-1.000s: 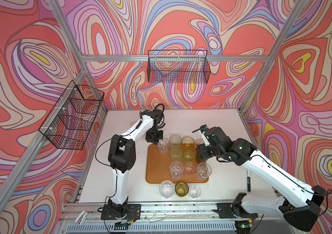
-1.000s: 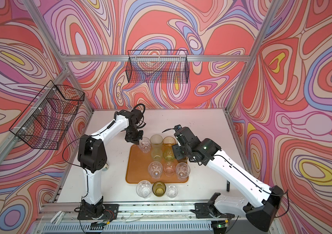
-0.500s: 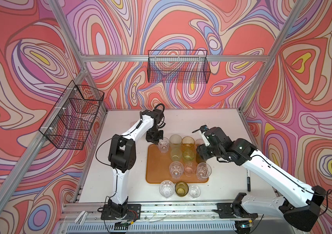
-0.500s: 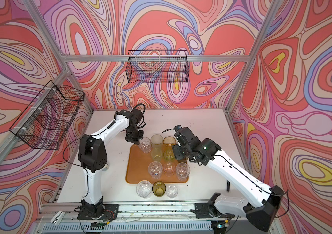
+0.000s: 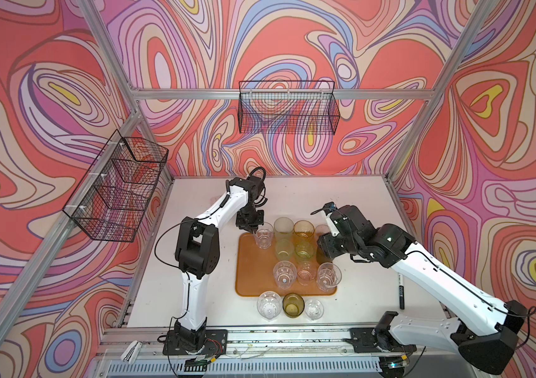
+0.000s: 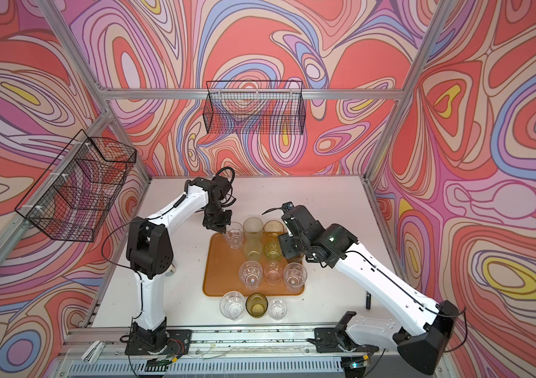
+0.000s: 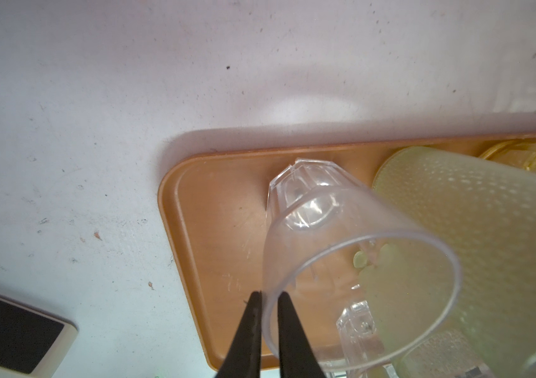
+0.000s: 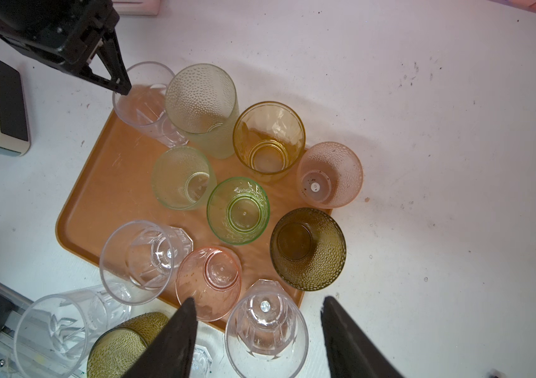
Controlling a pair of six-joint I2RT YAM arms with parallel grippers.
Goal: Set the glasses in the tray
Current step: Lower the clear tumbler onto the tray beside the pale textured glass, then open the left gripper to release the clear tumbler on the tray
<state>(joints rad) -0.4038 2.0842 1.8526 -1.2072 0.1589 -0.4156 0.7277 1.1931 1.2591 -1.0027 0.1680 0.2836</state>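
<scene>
**Glasses on the orange tray**

The orange-brown tray [image 5: 247, 261] lies on a white table [image 5: 351, 203] and holds 10 glasses. 3 more glasses [image 5: 291, 305] stand just off its near edge. Swirly pink and red walls [image 5: 31, 98] carry 2 black wire baskets [image 5: 288, 108]. The left gripper [image 7: 268, 304] straddles the rim of a clear glass [image 7: 342, 261] at the tray's far corner; its jaws have loosened a little. The right gripper [image 8: 257, 314] hangs open and has not moved.
</scene>
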